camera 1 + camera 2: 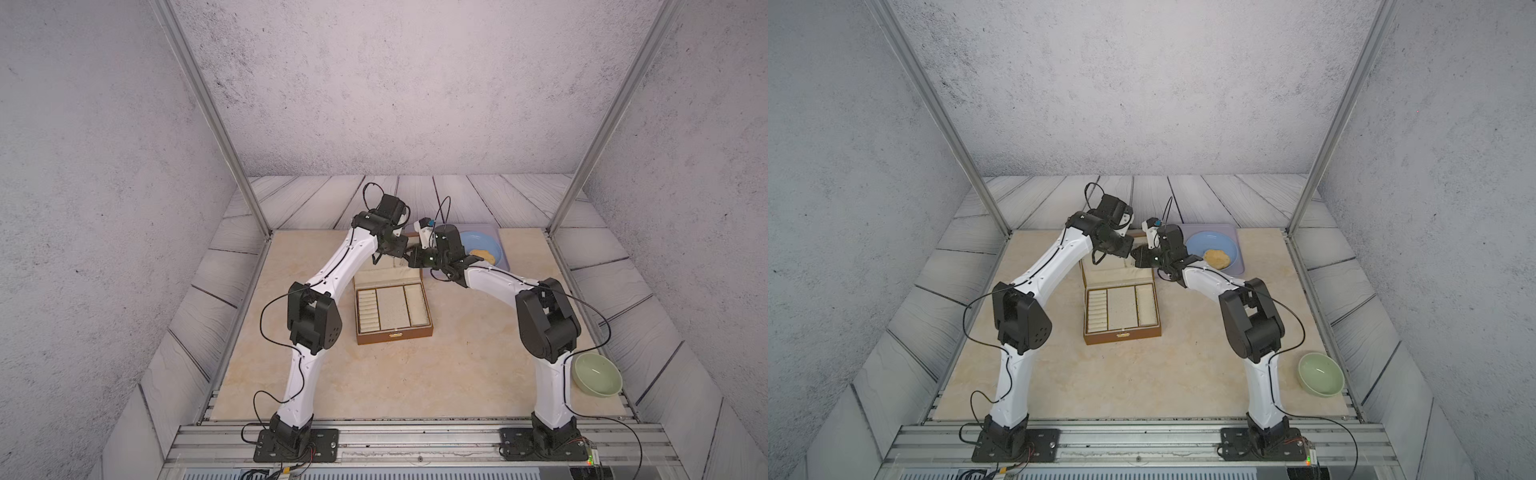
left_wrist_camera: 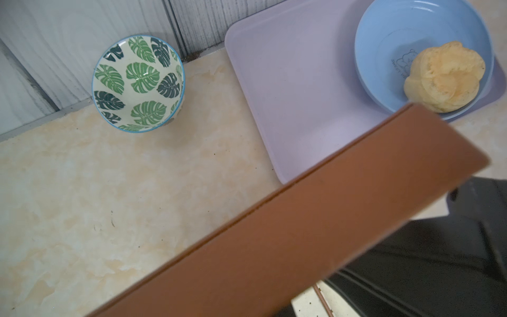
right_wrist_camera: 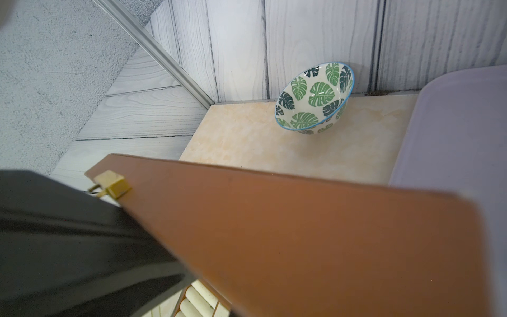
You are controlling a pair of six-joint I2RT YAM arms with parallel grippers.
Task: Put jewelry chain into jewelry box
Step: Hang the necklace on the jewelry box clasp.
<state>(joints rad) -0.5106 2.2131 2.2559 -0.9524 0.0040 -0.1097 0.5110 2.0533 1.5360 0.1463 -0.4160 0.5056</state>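
The brown wooden jewelry box [image 1: 392, 309] [image 1: 1122, 309] stands open mid-table, its cream three-part base showing and its lid [image 1: 388, 275] upright at the far side. The lid's brown outer face fills the lower part of the left wrist view [image 2: 301, 233] and of the right wrist view [image 3: 301, 233], where its brass clasp [image 3: 112, 184] shows. My left gripper [image 1: 406, 249] [image 1: 1128, 246] and right gripper [image 1: 412, 259] [image 1: 1138, 257] meet tip to tip in front of the lid's inner face. Their fingertips are hidden, and both read as shut. The jewelry chain is out of view.
A leaf-patterned bowl [image 2: 138, 83] [image 3: 314, 96] sits by the back wall. A lilac tray [image 2: 301, 82] [image 1: 1233, 232] at the back right holds a blue bowl [image 1: 482, 243] [image 2: 397, 41] with a pastry [image 2: 444, 76]. A pale green bowl [image 1: 597, 374] stands at the front right.
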